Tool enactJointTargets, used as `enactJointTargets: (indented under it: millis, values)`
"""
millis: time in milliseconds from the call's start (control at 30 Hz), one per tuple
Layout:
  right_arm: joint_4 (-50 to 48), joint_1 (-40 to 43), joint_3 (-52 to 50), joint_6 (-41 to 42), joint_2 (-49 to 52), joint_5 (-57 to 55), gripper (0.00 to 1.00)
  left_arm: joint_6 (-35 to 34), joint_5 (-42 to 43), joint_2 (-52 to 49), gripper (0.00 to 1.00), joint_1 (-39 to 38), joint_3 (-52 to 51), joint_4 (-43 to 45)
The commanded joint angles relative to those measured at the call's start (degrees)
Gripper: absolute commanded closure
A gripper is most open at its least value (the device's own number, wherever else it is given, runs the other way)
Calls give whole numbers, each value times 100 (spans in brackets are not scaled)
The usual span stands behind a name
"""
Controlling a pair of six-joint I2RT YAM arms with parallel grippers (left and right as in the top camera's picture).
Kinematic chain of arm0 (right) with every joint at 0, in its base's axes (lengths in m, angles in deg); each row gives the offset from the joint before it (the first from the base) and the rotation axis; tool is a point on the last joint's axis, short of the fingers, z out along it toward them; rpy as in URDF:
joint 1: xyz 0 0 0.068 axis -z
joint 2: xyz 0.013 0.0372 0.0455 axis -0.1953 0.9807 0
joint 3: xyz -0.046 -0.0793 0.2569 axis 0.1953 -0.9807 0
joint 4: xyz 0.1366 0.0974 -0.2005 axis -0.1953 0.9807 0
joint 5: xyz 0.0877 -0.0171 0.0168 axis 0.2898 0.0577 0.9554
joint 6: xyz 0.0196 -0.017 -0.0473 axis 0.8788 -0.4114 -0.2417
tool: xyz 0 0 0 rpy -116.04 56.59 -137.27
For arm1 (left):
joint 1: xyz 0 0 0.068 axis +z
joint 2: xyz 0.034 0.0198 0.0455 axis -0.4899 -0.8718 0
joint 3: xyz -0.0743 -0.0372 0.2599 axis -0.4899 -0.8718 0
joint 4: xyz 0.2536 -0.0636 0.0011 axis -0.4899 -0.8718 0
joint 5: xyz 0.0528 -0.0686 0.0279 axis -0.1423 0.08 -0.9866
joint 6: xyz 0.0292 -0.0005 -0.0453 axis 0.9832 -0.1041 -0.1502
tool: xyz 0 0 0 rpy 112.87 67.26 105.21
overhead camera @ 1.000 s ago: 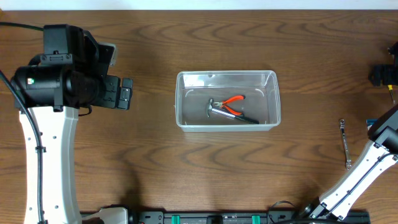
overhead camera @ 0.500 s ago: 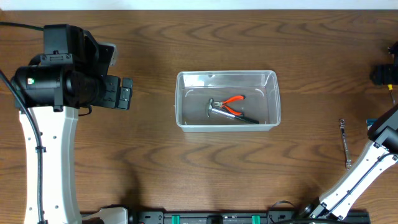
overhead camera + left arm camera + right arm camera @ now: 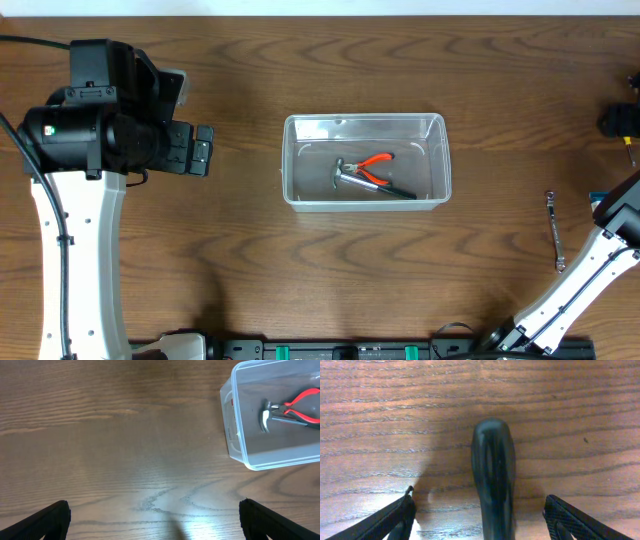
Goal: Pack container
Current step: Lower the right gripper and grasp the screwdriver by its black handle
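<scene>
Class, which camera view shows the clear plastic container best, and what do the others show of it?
Overhead: the whole container lies in frame, all four walls visible. The left wrist view cuts it off at the right edge. The right wrist view shows none of it.

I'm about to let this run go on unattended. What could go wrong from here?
1. The right gripper is open astride a rounded black handle. If it closes off-centre, the handle may roll or slip out.
2. The hammer and red pliers lie across the floor of the container, so the next tool might land on them and stick up.
3. The wrench lies close to the right arm and could get swept.
</scene>
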Motion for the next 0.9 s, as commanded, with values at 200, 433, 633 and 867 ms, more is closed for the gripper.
enactJointTargets:
  millis: [200,433,633,867]
  values:
    - [26,111,68,83,260,-85,15,-33,-66,31,2,-24,35,-17]
    - [26,111,66,83,260,-83,25,-33,-66,31,2,-24,35,-17]
    - [-22,111,66,81,260,-83,32,-31,-63,31,2,-24,35,-17]
    - [-42,109,66,83,260,-63,38,-31,-66,31,2,-24,35,-17]
